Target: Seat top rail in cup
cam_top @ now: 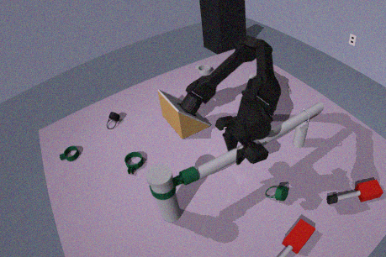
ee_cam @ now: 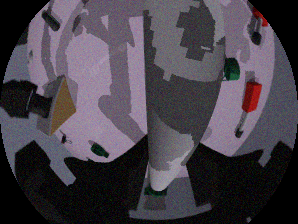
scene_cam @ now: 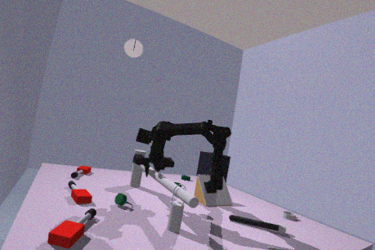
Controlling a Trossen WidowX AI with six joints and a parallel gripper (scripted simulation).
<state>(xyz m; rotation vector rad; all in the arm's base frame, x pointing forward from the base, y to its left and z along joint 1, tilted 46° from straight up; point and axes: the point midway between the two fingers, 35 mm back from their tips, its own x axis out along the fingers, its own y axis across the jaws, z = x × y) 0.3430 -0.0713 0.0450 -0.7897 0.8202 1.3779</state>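
Gripper (cam_top: 239, 156) (scene_cam: 146, 167) clenched around the rail (cam_top: 223, 163) (scene_cam: 171, 188) (ee_cam: 172, 100), a long pale tube held above the bench (cam_top: 92, 176) (scene_cam: 33, 204). From the top view, the rail's near end meets the green cup (cam_top: 189, 175), which hangs on the green band (cam_top: 163, 195) high on the big post (cam_top: 168, 207) (scene_cam: 136, 176); how deep it sits inside cannot be told. That join does not show in the exterior view, where the arm (cam_top: 256, 101) (scene_cam: 184, 129) covers it, but the round face of the rail's free end does, as does a black bar (scene_cam: 255, 222) that the top view does not show.

The rail's long axis runs from the big post, through the thin loop above the short post (cam_top: 299, 135) (scene_cam: 175, 218), and past it. In the wrist view the rail points down the picture, narrowing toward a sliver of green. Shadow breaks up its surface, and the fingertips' contact is hard to make out.
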